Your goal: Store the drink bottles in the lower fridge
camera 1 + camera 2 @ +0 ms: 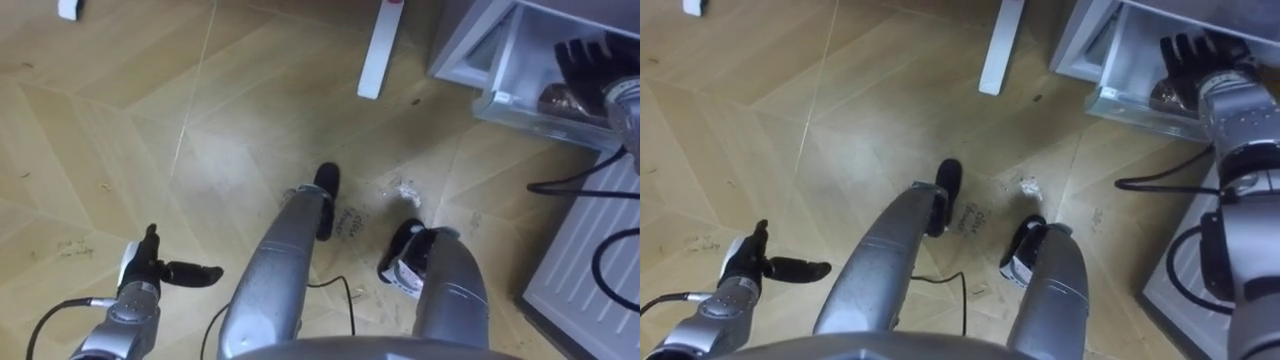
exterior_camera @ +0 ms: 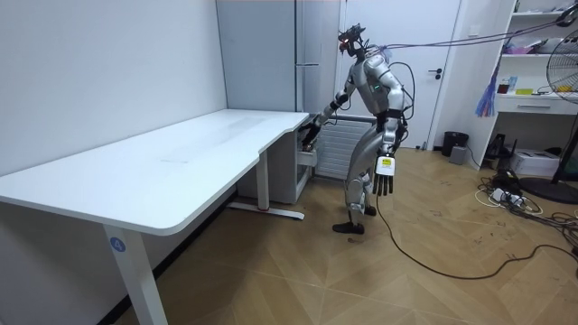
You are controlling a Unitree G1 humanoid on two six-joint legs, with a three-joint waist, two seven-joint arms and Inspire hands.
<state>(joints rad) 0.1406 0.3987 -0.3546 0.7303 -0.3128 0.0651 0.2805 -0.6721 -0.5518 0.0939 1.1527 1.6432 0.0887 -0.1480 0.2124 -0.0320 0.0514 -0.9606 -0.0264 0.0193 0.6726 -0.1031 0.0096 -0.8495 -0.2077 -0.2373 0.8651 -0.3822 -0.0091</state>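
The robot stands on a pale herringbone wood floor (image 1: 150, 110), at the corner of a long white desk (image 2: 181, 153), facing a tall grey fridge (image 2: 298, 54). Its left hand (image 1: 150, 272) hangs low at its side, holding nothing, with the fingers straight and loosely spread and the thumb pointing right, toward the legs. Well to the right of that hand and farther ahead, a white flat desk leg (image 1: 378, 50) rests on the floor. Right of the leg, a clear plastic fridge drawer (image 1: 510, 112) is pulled out from the bottom of the fridge. The right hand (image 1: 590, 55) reaches into this drawer with its dark fingers straight and fanned apart. Just beneath those fingers, inside the drawer, lies a brown rounded drink container (image 1: 560, 102); whether the hand touches it cannot be told. Below the right hand, at the robot's right side, stands a white ribbed panel (image 1: 590, 260).
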